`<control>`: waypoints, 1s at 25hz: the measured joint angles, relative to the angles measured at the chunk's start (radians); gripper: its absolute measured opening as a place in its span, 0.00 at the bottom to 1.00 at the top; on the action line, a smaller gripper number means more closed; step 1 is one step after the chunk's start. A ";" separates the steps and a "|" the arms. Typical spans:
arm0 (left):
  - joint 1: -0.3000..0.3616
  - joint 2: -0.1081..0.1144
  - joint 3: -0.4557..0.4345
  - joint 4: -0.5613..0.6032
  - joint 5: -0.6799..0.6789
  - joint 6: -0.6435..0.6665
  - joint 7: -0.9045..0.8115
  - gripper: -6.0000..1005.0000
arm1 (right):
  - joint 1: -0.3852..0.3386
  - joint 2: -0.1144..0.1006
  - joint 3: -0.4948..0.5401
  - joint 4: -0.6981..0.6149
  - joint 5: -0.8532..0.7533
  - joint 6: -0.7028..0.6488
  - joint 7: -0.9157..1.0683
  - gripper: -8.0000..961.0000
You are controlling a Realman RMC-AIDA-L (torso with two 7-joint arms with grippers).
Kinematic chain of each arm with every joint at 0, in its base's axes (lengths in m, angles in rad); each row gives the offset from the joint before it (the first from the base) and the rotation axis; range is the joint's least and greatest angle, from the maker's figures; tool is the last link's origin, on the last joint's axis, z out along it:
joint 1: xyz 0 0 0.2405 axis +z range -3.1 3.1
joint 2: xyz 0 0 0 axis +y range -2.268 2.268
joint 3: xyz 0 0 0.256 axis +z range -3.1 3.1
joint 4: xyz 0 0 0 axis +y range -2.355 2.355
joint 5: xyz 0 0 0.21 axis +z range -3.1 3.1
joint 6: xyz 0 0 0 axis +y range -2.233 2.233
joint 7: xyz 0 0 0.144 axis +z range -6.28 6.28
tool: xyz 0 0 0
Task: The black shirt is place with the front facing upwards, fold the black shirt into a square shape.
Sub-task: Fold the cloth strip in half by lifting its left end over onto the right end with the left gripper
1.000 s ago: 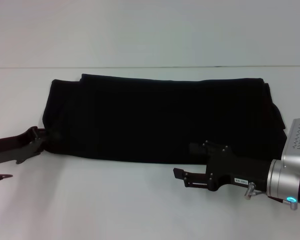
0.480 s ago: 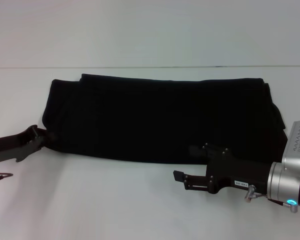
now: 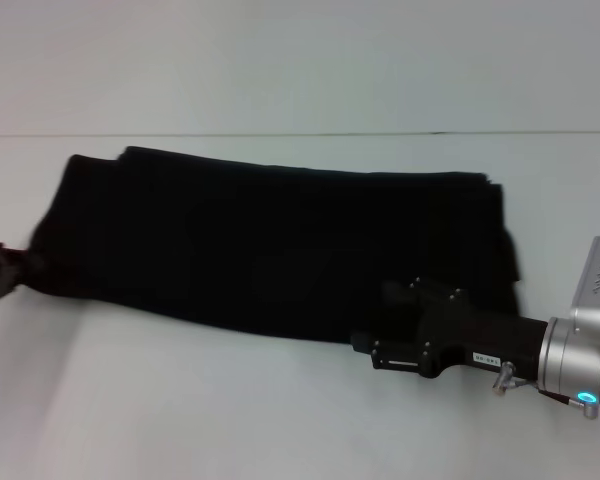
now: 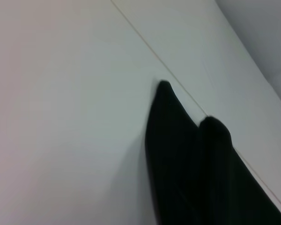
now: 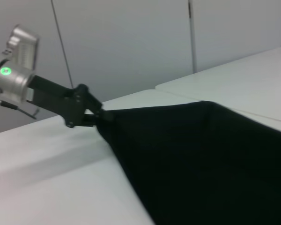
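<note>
Gripping, left tool (image 5: 94, 117): clenched on the black shirt's (image 3: 270, 250) 9 o'clock end.
Right tool (image 3: 372, 350): at the 5 o'clock hem, wide open.
Shirt: long band across the worktop (image 3: 180, 400).
Progress: lengthwise folded; crosswise folds remain.

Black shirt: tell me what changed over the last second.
The folded black shirt slid toward the robot's left. The left tool, shut on its left end, drew back to the head view's edge, dragging it. The right tool stayed at the shirt's near edge; its jaws are wide open. The shirt kept its long folded band shape on the white table.
</note>
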 joint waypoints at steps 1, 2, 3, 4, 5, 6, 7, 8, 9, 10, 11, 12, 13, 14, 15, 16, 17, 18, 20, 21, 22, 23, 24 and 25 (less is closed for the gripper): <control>0.007 0.012 -0.018 0.000 0.003 0.001 0.002 0.07 | -0.001 -0.001 0.006 0.000 0.000 0.000 0.000 0.95; 0.012 0.022 -0.034 0.002 0.005 0.002 0.004 0.07 | -0.001 -0.001 0.011 -0.001 0.000 -0.001 0.000 0.95; 0.016 0.031 -0.048 0.004 0.007 0.002 0.006 0.07 | -0.001 -0.001 0.013 -0.001 0.000 -0.001 0.002 0.95; 0.023 0.042 -0.064 0.008 0.008 0.003 0.008 0.07 | -0.002 -0.002 0.015 -0.002 0.001 -0.001 0.005 0.95; 0.027 0.050 -0.075 0.014 0.012 0.003 0.007 0.07 | -0.002 -0.003 0.017 -0.002 0.001 -0.001 0.009 0.95; 0.031 0.057 -0.083 0.018 0.017 0.003 0.005 0.07 | -0.003 -0.003 0.017 -0.002 0.001 -0.001 0.013 0.95; 0.033 0.065 -0.100 0.024 0.032 0.003 -0.001 0.07 | -0.004 -0.003 0.017 -0.002 0.001 0.000 0.015 0.95; 0.034 0.070 -0.113 0.030 0.044 0.003 -0.006 0.07 | -0.005 -0.004 0.018 -0.002 0.001 0.002 0.016 0.95; 0.035 0.073 -0.128 0.035 0.057 0.003 -0.012 0.07 | -0.006 -0.004 0.020 -0.002 0.001 0.004 0.016 0.95; 0.035 0.073 -0.136 0.038 0.059 0.003 -0.012 0.07 | -0.008 -0.004 0.022 -0.002 0.001 0.006 0.017 0.95; 0.035 0.073 -0.143 0.041 0.062 0.005 -0.013 0.07 | -0.010 -0.004 0.024 -0.002 0.002 0.006 0.017 0.95; 0.033 0.074 -0.147 0.043 0.061 0.011 -0.013 0.07 | -0.012 -0.004 0.027 -0.002 0.002 0.007 0.017 0.95; 0.032 0.075 -0.149 0.044 0.060 0.016 -0.013 0.07 | -0.013 -0.004 0.031 -0.002 0.002 0.007 0.017 0.95; 0.027 0.076 -0.153 0.046 0.055 0.030 -0.013 0.07 | -0.015 -0.004 0.035 -0.002 0.002 0.007 0.017 0.95; 0.018 0.077 -0.161 0.047 0.049 0.051 -0.013 0.07 | -0.017 -0.004 0.038 -0.002 0.002 0.007 0.017 0.95; 0.011 0.078 -0.166 0.047 0.044 0.068 -0.013 0.07 | -0.020 -0.005 0.043 -0.002 0.002 0.007 0.017 0.95; -0.002 0.080 -0.173 0.048 0.039 0.098 -0.015 0.07 | -0.026 -0.005 0.052 -0.002 0.002 0.007 0.017 0.95; -0.019 0.082 -0.177 0.049 0.032 0.130 -0.018 0.07 | -0.033 -0.006 0.061 -0.002 0.002 0.007 0.017 0.95; -0.059 0.083 -0.180 0.051 0.007 0.192 -0.024 0.07 | -0.049 -0.008 0.085 -0.002 0.002 0.004 0.017 0.95; -0.080 0.081 -0.180 0.053 -0.009 0.213 -0.025 0.07 | -0.058 -0.009 0.097 -0.003 0.002 0.003 0.017 0.95; -0.104 0.077 -0.177 0.055 -0.028 0.235 -0.025 0.07 | -0.068 -0.010 0.107 -0.006 0.002 0.001 0.017 0.95; -0.136 0.068 -0.174 0.059 -0.046 0.258 -0.025 0.07 | -0.077 -0.010 0.115 -0.008 0.001 0.001 0.017 0.95; -0.161 0.061 -0.171 0.061 -0.054 0.273 -0.024 0.07 | -0.087 -0.010 0.122 -0.010 0.001 0.001 0.017 0.95; -0.202 0.047 -0.167 0.064 -0.059 0.294 -0.021 0.07 | -0.095 -0.010 0.127 -0.012 0.001 0.000 0.017 0.95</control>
